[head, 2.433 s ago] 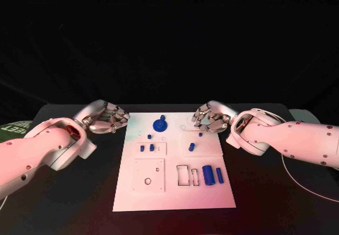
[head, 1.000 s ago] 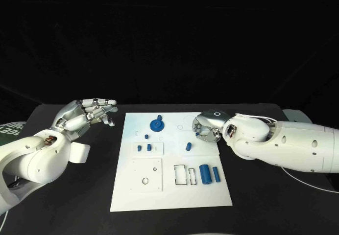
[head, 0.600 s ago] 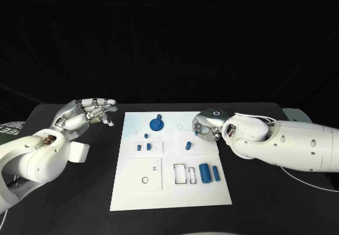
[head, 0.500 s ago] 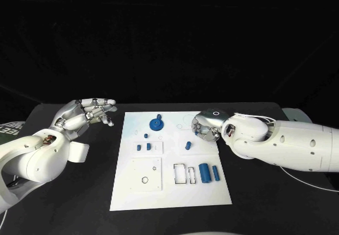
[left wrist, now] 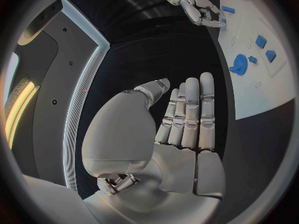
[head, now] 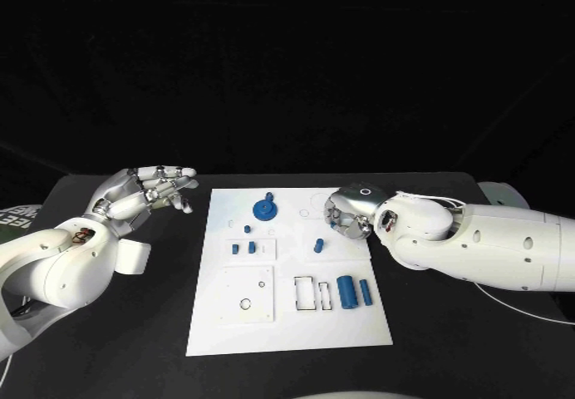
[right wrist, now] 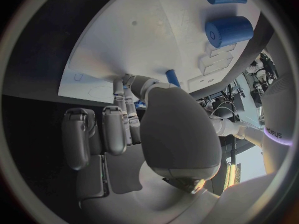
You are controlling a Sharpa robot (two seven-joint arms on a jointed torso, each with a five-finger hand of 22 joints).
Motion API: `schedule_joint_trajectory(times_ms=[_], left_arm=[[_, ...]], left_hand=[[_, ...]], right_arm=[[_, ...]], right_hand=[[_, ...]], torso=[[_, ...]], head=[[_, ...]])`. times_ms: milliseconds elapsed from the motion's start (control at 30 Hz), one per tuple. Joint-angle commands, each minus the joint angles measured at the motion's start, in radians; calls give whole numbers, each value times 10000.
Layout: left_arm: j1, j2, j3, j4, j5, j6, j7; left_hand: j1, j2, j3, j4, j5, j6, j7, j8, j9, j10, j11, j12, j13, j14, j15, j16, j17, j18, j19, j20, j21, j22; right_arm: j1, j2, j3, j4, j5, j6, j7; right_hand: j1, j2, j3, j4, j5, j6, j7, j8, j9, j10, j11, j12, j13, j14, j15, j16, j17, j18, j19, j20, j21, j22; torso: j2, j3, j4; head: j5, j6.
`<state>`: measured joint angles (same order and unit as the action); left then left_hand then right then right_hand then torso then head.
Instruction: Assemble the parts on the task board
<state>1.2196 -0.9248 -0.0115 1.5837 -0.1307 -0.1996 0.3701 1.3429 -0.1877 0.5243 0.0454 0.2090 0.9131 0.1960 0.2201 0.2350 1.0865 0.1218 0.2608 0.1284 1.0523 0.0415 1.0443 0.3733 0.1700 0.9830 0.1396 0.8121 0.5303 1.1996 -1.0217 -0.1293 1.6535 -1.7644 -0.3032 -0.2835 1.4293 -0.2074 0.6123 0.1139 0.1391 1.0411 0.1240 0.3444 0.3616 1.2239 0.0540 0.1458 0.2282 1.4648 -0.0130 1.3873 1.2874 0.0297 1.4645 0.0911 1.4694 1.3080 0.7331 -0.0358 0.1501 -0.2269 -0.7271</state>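
Observation:
The white task board (head: 292, 324) lies mid-table with blue parts on it: a gear-like disc (head: 263, 206), small pegs (head: 243, 247), a slanted peg (head: 319, 245), and a thick cylinder (head: 346, 292) beside a thin one (head: 364, 291). My right hand (head: 347, 218) hangs over the board's far right corner. Its thumb and one finger (right wrist: 118, 87) reach down to the board close to the slanted peg (right wrist: 172, 77), the other fingers curled. Whether they pinch anything is hidden. My left hand (head: 149, 193) is raised off the board's left, fingers (left wrist: 190, 114) straight, holding nothing.
Rectangular cut-outs (head: 314, 294) sit left of the thick cylinder (right wrist: 229, 31), and a square plate with holes (head: 251, 294) lies further left. Bare black table surrounds the board on both sides. A green object (head: 22, 214) lies at the table's left edge.
Since 2.4 s ago my left hand uncurled and lifted, and my right arm rolled over above the board's corner. Over the last second the right hand stayed still.

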Motion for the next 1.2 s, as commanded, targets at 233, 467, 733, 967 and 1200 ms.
schedule_joint_trajectory(times_ms=[233, 467, 733, 967, 1200], left_arm=[[1, 41, 3, -34, 22, 89, -54], [1, 71, 1, -110, 19, 91, -85], [0, 98, -2, -179, 21, 90, -87], [-3, 111, -7, -235, 25, 94, -89], [-18, 143, -11, -307, 27, 114, -83]], left_hand=[[132, -15, -11, -72, 29, -98, 105, -89, -32, -123, 83, -84, -29, 4, 89, -75, -28, 133, 65, -12, -70, -24], [152, -5, -6, -86, 34, -118, 113, -99, -37, -144, 90, -89, -33, 1, 93, -80, -32, 133, 67, -10, -72, -25], [159, -3, -6, -92, 36, -128, 118, -105, -40, -156, 95, -92, -35, -1, 96, -83, -34, 133, 68, -8, -73, -26], [167, 5, -2, -98, 38, -138, 125, -111, -43, -168, 101, -95, -37, -3, 99, -87, -36, 133, 69, -7, -74, -26], [167, 5, -2, -98, 38, -138, 125, -111, -43, -168, 101, -95, -37, -3, 99, -87, -36, 133, 69, -7, -74, -26]], right_arm=[[-93, 4, -62, 193, 44, -321, 27], [39, -83, -17, 296, 193, -638, 48], [199, -227, 25, 510, 242, -813, 64], [294, -426, 61, 1099, 350, -971, 99], [288, -277, 72, 1903, 518, -1317, 283]], right_hand=[[-412, 66, -80, 40, -361, 29, -63, 18, 55, 118, 4, -93, -3, 508, -85, 73, -17, -107, 757, -89, 80, 2378], [-429, 69, -79, 46, -373, 35, -68, 21, 61, 127, 1, -101, -3, 511, -86, 83, -5, -117, 772, -90, 126, 2390], [-433, 74, -73, 45, -367, 41, -72, 24, 66, 135, -3, -105, -3, 513, -89, 89, 3, -121, 779, -92, 147, 2396], [-443, 62, -67, 37, -320, 45, -74, 26, 75, 148, -9, -120, -5, 513, -94, 89, -3, -127, 789, -95, 178, 2404], [-438, 54, -42, 7, -223, 44, -70, 25, 92, 162, -12, -153, -9, 512, -99, 86, -18, -131, 795, -101, 198, 2409]], torso=[[-8, -9, 6], [-14, -11, -4], [-11, -14, 0], [-5, -11, -3], [-9, 8, 11]], head=[[6, 9], [-22, 34], [-32, 61], [38, 54], [342, 66]])
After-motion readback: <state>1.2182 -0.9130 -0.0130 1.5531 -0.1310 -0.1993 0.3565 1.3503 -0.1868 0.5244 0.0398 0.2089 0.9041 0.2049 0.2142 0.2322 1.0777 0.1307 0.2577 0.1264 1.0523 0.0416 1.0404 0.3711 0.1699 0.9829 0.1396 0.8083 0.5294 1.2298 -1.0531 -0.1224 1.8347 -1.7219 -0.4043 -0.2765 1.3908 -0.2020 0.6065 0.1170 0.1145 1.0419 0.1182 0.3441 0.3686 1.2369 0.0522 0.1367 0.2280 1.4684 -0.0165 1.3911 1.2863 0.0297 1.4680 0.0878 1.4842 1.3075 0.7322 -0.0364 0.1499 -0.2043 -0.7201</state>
